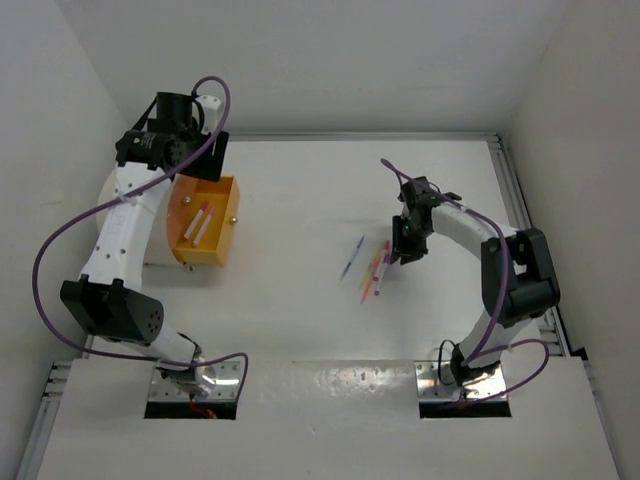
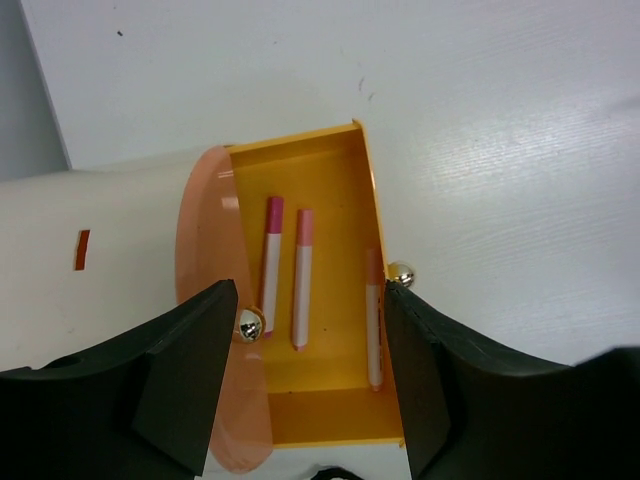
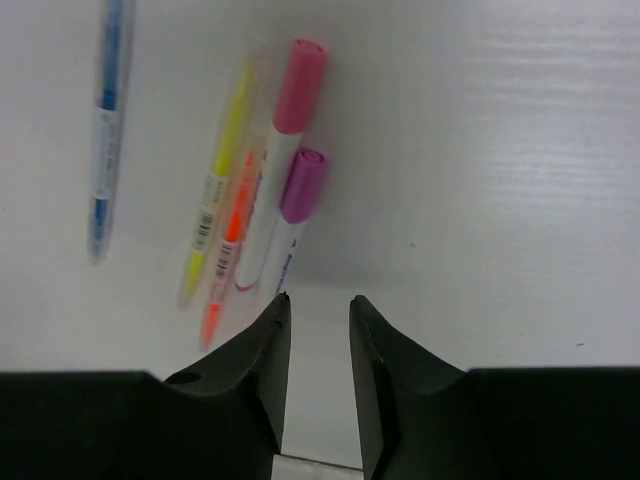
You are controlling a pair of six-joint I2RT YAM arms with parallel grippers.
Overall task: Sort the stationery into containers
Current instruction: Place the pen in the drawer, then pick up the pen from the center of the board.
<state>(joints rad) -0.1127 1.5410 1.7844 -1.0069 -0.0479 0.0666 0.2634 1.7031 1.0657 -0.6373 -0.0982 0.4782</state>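
— So, where are the pens?
— Five lie loose on the white table (image 1: 300, 200), bunched just ahead of the right gripper (image 3: 315, 312). In the right wrist view a blue pen (image 3: 105, 120) lies a little apart on the left. Next come a yellow pen (image 3: 222, 175) and an orange pen (image 3: 228, 250), side by side and touching. Then there is a white pen with a pink cap (image 3: 298, 85), and close against it a white pen with a purple cap (image 3: 302, 185).
— And that gripper itself?
— Its fingers (image 3: 265, 350) stand close together with only a narrow gap, and nothing sits between them. They hover over bare table just short of the near ends of the pens and touch none of them.
— What about the bin?
— An orange bin (image 2: 330, 160) sticks out from the round orange face (image 2: 205, 250) of a white drum (image 2: 100, 230) at the left of the table. Three pink-and-white pens (image 2: 271, 260) lie flat on its floor. Two are side by side nearer the drum, and the third lies along the outer wall.
— Anything else on it?
— Two small shiny knobs (image 2: 401, 272), one at each long side.
— And the left gripper?
— The left gripper (image 2: 312, 310) hangs right above the bin with its jaws spread wide. In its own view one finger shows at each side of the bin, and it holds nothing
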